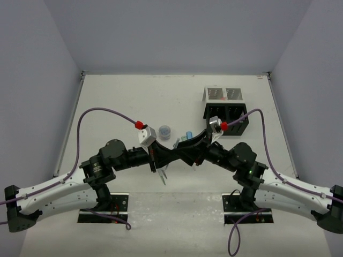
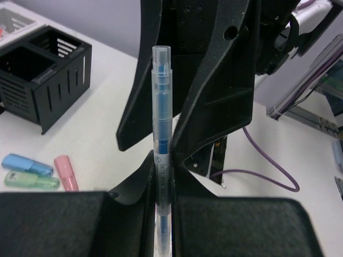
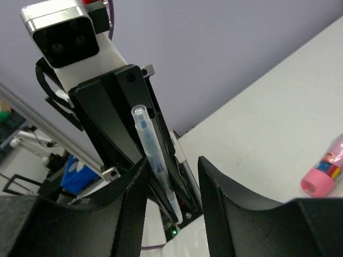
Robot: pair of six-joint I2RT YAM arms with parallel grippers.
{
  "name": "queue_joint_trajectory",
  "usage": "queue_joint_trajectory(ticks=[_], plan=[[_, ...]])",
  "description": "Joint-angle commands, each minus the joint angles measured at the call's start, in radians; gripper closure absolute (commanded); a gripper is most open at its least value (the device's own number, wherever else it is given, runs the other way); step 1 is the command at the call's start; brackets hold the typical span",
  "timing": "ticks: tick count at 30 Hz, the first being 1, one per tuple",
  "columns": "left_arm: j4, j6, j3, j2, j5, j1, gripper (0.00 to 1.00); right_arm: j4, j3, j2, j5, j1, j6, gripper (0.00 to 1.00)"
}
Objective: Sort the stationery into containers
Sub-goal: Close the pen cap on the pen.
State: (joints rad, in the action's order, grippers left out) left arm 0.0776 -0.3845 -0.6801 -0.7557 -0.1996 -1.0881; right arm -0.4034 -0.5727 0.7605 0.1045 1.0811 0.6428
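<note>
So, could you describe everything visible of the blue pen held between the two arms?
The blue pen is slim, with a clear plastic-looking barrel, a blue core and small print. The left tool clamps its lower part, shut on it; its clear end sticks out beyond the fingers. The right tool stands around it with jaws apart.

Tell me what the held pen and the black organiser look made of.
Pen: probably clear glossy plastic; a blue core shows through the barrel. Black organiser: likely thin metal, matte black paint; narrow slots cut in flat walls.
</note>
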Motion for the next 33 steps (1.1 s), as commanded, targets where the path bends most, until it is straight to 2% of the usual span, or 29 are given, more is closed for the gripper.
queue_joint_trajectory(ticks=[1,9,19,23,29,33], plan=[[0.240,0.030,0.063,0.028,-0.051,0.007,1.00,0.361,-0.082,-0.095,-0.077,0.014,-0.089,0.55],[0.229,0.027,0.078,-0.010,-0.134,0.005,1.00,0.381,-0.120,-0.088,-0.075,0.014,-0.095,0.57],[0.231,0.016,0.090,-0.031,-0.088,0.005,1.00,0.332,-0.150,-0.074,-0.061,0.014,-0.099,0.54],[0.254,-0.006,0.116,-0.009,-0.046,0.005,1.00,0.332,-0.118,-0.139,-0.172,0.014,-0.070,0.51],[0.275,-0.025,0.124,-0.006,-0.044,0.005,1.00,0.286,-0.099,-0.178,-0.048,0.014,-0.126,0.40],[0.299,-0.030,0.121,-0.031,-0.084,0.005,1.00,0.310,-0.134,-0.133,-0.069,0.014,-0.121,0.40]])
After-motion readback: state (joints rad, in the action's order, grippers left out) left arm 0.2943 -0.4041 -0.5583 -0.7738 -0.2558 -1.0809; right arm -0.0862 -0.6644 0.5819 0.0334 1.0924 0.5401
